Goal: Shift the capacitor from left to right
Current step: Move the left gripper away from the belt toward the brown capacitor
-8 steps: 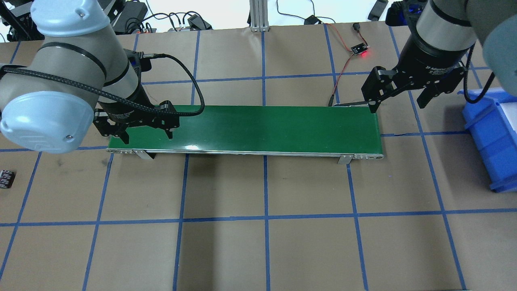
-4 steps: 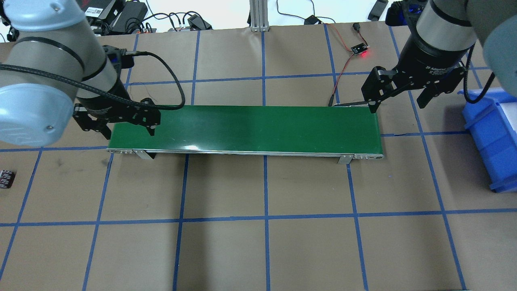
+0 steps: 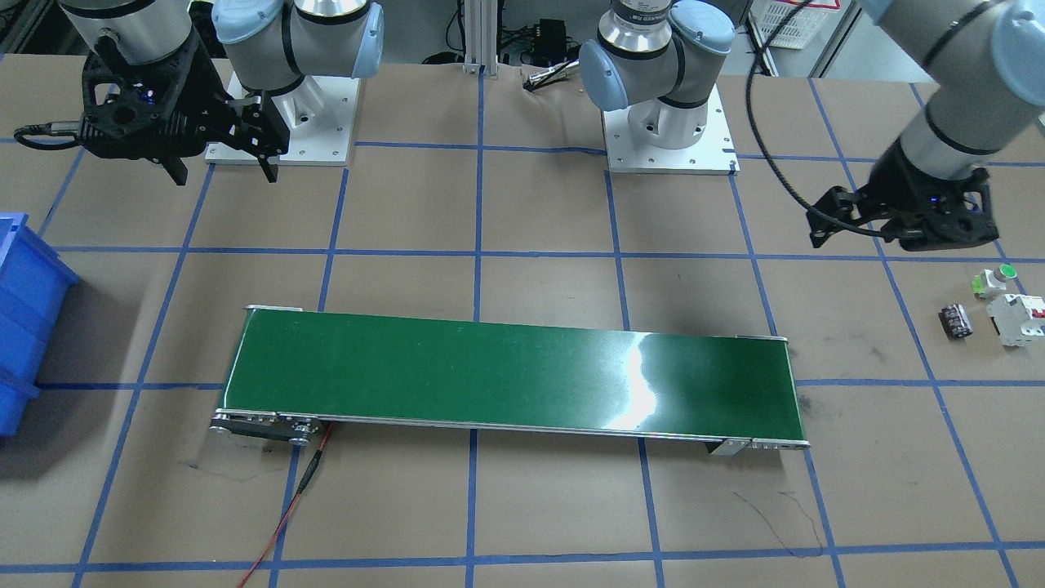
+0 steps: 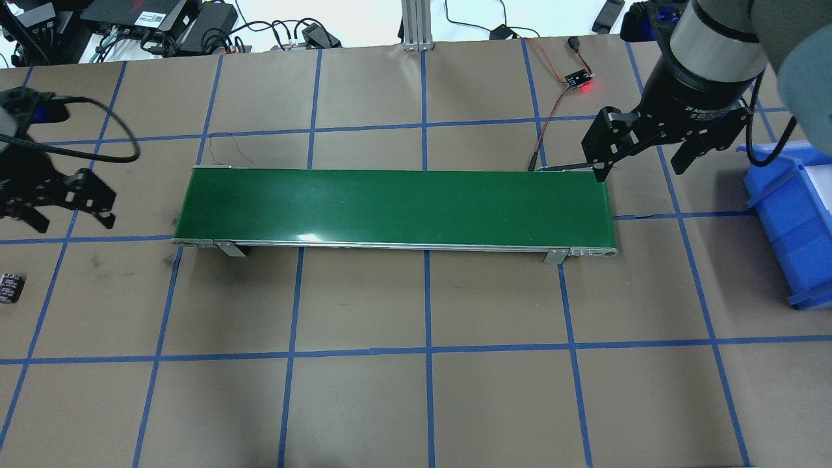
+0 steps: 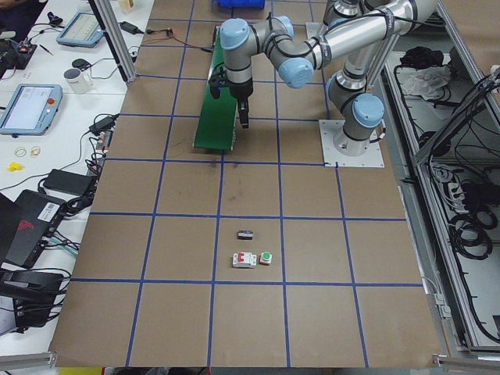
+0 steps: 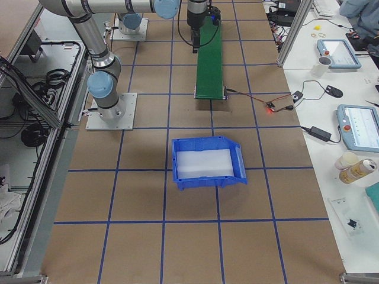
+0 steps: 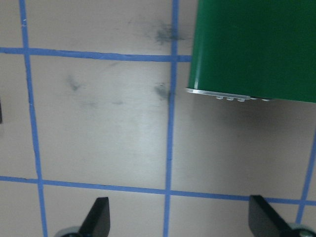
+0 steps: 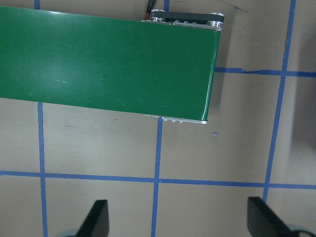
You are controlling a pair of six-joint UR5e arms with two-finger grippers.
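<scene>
The capacitor [image 4: 10, 288], a small black cylinder with whitish markings, lies on the table at the far left edge of the overhead view. It also shows in the front view [image 3: 955, 320] and the left exterior view [image 5: 246, 233]. My left gripper [image 4: 68, 220] is open and empty. It hovers left of the green conveyor belt [image 4: 396, 207], behind the capacitor and apart from it. The left wrist view shows its fingers [image 7: 98, 219] wide apart over bare table. My right gripper [image 4: 640, 170] is open and empty above the belt's right end.
A white breaker [image 3: 1016, 318] and a green-capped button [image 3: 996, 280] lie next to the capacitor. A blue bin [image 4: 793, 214] stands to the right of the belt. A sensor board with a red light [image 4: 580, 79] and its wires lie behind the belt's right end.
My left arm has swung left, from over the belt's left end to beyond it. Its gripper stays open. The right arm has not moved.
</scene>
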